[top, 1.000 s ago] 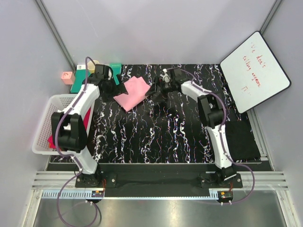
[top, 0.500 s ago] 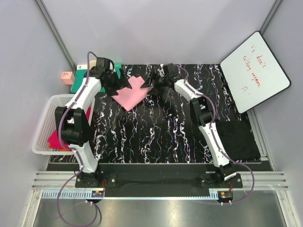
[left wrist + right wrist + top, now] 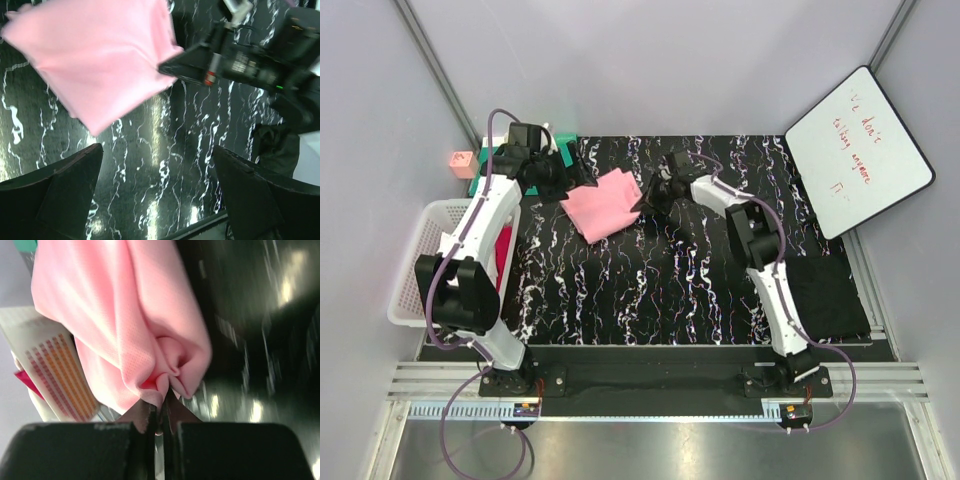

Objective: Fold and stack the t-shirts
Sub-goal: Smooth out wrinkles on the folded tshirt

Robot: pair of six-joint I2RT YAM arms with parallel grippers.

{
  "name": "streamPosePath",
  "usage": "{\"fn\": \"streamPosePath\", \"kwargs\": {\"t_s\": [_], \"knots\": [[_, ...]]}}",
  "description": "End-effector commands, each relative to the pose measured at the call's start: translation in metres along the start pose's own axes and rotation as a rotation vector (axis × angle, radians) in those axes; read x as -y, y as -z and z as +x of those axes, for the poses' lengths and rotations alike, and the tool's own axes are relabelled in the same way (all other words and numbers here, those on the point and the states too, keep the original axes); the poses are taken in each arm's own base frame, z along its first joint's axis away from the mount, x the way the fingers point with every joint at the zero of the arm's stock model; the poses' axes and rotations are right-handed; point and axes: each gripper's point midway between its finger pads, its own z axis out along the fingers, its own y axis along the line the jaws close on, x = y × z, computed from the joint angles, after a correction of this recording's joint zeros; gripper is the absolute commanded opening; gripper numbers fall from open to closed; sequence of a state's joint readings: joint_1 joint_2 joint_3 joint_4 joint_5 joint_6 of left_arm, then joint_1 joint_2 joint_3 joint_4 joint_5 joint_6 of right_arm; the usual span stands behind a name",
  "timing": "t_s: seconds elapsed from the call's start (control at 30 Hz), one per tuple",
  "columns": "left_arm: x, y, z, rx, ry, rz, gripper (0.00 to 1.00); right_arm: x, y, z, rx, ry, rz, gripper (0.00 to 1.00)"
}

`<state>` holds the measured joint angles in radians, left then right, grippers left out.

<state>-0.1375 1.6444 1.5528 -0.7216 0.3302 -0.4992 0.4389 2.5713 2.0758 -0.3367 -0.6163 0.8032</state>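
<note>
A light pink t-shirt (image 3: 602, 205), folded small, lies at the back of the black marbled table. My right gripper (image 3: 642, 200) is at its right edge. In the right wrist view the right gripper (image 3: 162, 407) is shut on a bunched fold of the pink t-shirt (image 3: 125, 325). My left gripper (image 3: 555, 180) hovers just left of the shirt. The left wrist view shows the left gripper (image 3: 157, 185) open and empty above bare table, with the pink t-shirt (image 3: 105, 60) ahead of it. A magenta-red t-shirt (image 3: 503, 250) shows in the basket, mostly hidden by the left arm.
A white basket (image 3: 420, 260) stands at the table's left edge. A small pink box (image 3: 461, 160) and a green mat (image 3: 480, 180) sit at the back left. A whiteboard (image 3: 858, 150) leans at the back right, with a black mat (image 3: 830, 295) below it.
My right gripper has closed on the pink t-shirt's right edge. The left gripper has risen, still open. The shirt has shifted slightly.
</note>
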Motion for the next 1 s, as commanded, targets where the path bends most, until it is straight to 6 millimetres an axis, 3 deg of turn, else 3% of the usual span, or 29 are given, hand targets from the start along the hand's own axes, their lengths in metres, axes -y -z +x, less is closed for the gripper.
{"fn": "streamPosePath", "kwargs": {"t_s": [0.0, 0.03, 0.07, 0.1, 0.17, 0.27, 0.3, 0.33, 0.37, 0.4, 0.47, 0.53, 0.6, 0.63, 0.77, 0.87, 0.9, 0.97], "knots": [[0.004, 0.010, 0.016, -0.024, -0.028, 0.041, 0.96, 0.000, 0.062, 0.023, 0.047, 0.068, 0.090, 0.00], [0.004, 0.010, 0.018, -0.027, -0.029, 0.044, 0.96, -0.003, 0.081, 0.022, 0.071, 0.064, 0.091, 0.00], [0.004, 0.012, 0.021, -0.033, -0.031, 0.050, 0.96, 0.007, 0.088, 0.029, 0.062, 0.047, 0.107, 0.00], [0.004, 0.012, 0.023, -0.036, -0.033, 0.052, 0.96, 0.036, 0.092, 0.052, 0.022, -0.006, 0.161, 0.00], [0.004, 0.013, 0.026, -0.044, -0.040, 0.063, 0.96, 0.041, 0.114, 0.065, 0.031, -0.028, 0.176, 0.00], [0.005, 0.013, 0.031, -0.062, -0.041, 0.079, 0.96, 0.079, 0.135, 0.119, -0.044, -0.112, 0.270, 0.01], [0.006, 0.013, 0.033, -0.068, -0.039, 0.084, 0.96, 0.077, 0.144, 0.127, -0.047, -0.117, 0.271, 0.02], [0.006, 0.012, 0.034, -0.074, -0.040, 0.085, 0.96, 0.087, 0.151, 0.143, -0.078, -0.155, 0.317, 0.05], [0.007, 0.011, 0.037, -0.082, -0.048, 0.093, 0.96, 0.103, 0.157, 0.162, -0.105, -0.190, 0.362, 0.12], [0.007, 0.010, 0.039, -0.089, -0.053, 0.097, 0.96, 0.104, 0.164, 0.168, -0.106, -0.196, 0.374, 0.28], [0.007, 0.008, 0.043, -0.103, -0.060, 0.103, 0.96, 0.118, 0.176, 0.192, -0.152, -0.229, 0.434, 0.41], [0.006, 0.005, 0.047, -0.119, -0.065, 0.108, 0.96, 0.113, 0.193, 0.200, -0.154, -0.206, 0.453, 0.64], [0.005, 0.004, 0.051, -0.130, -0.075, 0.113, 0.96, 0.093, 0.213, 0.191, -0.080, -0.142, 0.442, 0.83], [0.004, 0.004, 0.053, -0.136, -0.078, 0.114, 0.97, 0.087, 0.223, 0.190, -0.066, -0.116, 0.447, 0.99], [0.001, 0.003, 0.061, -0.155, -0.090, 0.116, 0.97, 0.041, 0.254, 0.153, 0.096, 0.029, 0.402, 1.00], [-0.003, 0.004, 0.066, -0.160, -0.091, 0.109, 0.97, 0.034, 0.246, 0.133, 0.105, 0.085, 0.404, 1.00], [-0.003, 0.004, 0.067, -0.161, -0.092, 0.107, 0.97, 0.044, 0.231, 0.131, 0.056, 0.068, 0.417, 0.99], [-0.004, 0.006, 0.069, -0.159, -0.096, 0.106, 0.97, 0.047, 0.217, 0.123, 0.018, 0.082, 0.413, 0.89]]}}
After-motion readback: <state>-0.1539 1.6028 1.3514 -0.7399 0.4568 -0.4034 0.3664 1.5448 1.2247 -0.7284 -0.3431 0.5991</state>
